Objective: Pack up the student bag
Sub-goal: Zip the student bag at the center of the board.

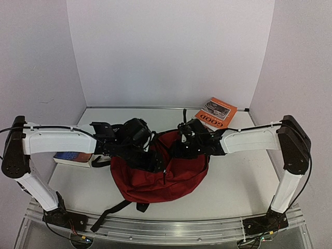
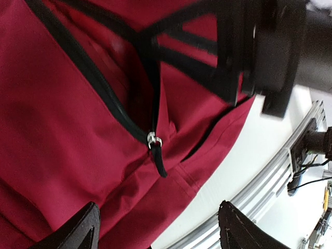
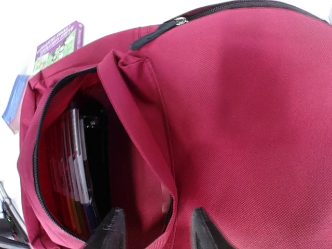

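Student bag (image 1: 155, 181) lies unzipped, left gripper (image 2: 158, 207) and right gripper (image 3: 156, 213) both open

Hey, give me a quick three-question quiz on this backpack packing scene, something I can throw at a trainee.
1. True or false: the student bag has its large compartment zipped shut.
2. Where does the orange book lie? A: inside the bag. B: on the table, at its far right corner. C: under the bag.
3. What is the left gripper holding?
Key: 1 false, the right wrist view shows the compartment open with items inside. 2 B. 3 nothing, its fingers stand apart over the bag's fabric.
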Motion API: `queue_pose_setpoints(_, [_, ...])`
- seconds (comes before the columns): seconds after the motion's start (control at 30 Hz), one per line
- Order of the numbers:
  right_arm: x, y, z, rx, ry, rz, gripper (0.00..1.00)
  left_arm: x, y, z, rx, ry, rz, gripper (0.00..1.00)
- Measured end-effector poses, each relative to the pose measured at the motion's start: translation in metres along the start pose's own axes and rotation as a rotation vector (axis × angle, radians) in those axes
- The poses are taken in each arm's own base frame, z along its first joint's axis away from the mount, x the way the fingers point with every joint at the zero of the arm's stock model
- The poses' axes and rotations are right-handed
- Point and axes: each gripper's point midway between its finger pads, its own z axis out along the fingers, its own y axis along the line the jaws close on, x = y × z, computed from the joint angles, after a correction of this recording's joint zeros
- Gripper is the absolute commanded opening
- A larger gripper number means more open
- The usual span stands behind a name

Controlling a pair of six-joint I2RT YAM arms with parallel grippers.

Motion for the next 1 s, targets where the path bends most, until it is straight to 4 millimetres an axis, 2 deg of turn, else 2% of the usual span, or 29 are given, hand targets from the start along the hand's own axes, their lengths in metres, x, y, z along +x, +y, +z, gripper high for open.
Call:
queue_pose_setpoints(0.1, [-0.004, 0.003, -0.008, -0.012, -0.013, 0.001, 0.45, 0.024, -0.002, 0.018, -0.032, 0.054, -0.025, 0.69])
queue_pose_setpoints(0.2, [-0.007, 0.005, -0.02, -0.026, -0.029, 0.01, 0.4, 0.035, 0.0, 0.038, -0.056, 0.084, -0.063, 0.66])
queue_pose_setpoints(0.33, [-0.009, 0.005, -0.037, -0.039, -0.05, 0.024, 0.33, 0.037, 0.004, 0.058, -0.069, 0.094, -0.102, 0.59])
queue_pose_setpoints(0.43, [-0.009, 0.003, -0.046, -0.044, -0.061, 0.033, 0.31, 0.038, 0.007, 0.074, -0.091, 0.111, -0.114, 0.51])
queue_pose_setpoints(0.53, [-0.008, 0.001, -0.052, -0.043, -0.066, 0.041, 0.3, 0.037, 0.011, 0.088, -0.126, 0.117, -0.127, 0.47])
queue_pose_setpoints(0.77, [-0.005, -0.002, -0.055, -0.037, -0.067, 0.05, 0.27, 0.027, 0.013, 0.089, -0.165, 0.086, -0.121, 0.34])
queue_pose_setpoints(1.0, [-0.003, -0.005, -0.054, -0.029, -0.064, 0.053, 0.27, 0.016, 0.011, 0.086, -0.178, 0.048, -0.118, 0.27])
